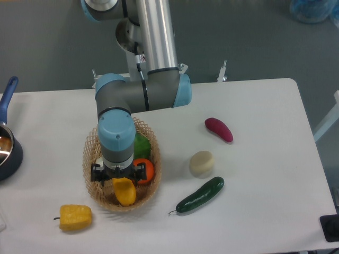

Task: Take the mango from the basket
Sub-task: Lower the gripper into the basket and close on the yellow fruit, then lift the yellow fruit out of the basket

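The mango is a glossy yellow-orange oval lying at the front of the woven wicker basket. My gripper points straight down into the basket, right over the mango's back end. Its black links stand spread out to both sides, so it is open, and nothing is held. The fingertips are hidden under the wrist. A round orange fruit lies just right of the gripper, and a green item lies behind it in the basket.
A yellow bell pepper lies in front of the basket on the left. A cucumber, a pale round item and a dark red item lie to the right. A blue pan stands at the left edge.
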Robot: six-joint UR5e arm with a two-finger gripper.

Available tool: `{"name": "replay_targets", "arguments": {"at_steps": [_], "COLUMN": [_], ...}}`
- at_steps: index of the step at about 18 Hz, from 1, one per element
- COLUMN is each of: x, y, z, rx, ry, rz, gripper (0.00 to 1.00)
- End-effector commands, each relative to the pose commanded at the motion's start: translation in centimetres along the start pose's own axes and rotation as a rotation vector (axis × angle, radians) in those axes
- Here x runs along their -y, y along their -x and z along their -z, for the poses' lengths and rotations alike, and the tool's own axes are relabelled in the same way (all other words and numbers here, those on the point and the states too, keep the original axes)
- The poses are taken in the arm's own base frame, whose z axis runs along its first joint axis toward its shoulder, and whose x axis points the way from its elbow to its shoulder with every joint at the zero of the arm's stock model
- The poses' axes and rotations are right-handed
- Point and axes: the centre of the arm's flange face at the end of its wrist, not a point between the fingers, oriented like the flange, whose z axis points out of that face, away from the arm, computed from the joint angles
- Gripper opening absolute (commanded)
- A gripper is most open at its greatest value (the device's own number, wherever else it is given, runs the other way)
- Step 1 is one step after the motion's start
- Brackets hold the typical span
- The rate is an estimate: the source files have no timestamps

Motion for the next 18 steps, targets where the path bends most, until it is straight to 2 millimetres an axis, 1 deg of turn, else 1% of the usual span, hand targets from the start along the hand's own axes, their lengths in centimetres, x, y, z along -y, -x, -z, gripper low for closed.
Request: {"name": "replay_targets", "arguments": {"at_steps": [6, 8, 11, 16, 18], "x": [-0.2, 0.1, 0.3, 0.5, 0.5], "y": [0.2, 0.2, 0.3, 0.3, 0.2], "z": [-1.1, -1.3, -1.2, -0.8, -0.5], "rx": [0.007, 0.010, 0.011, 0.013, 0.014], "ry": [0.016, 0.007, -0.002, -0.009, -0.017], "rz": [0.004, 0.004, 0.004, 0.001, 0.000], "gripper": [1.00, 1.00, 0.81, 0.57, 0.42]}}
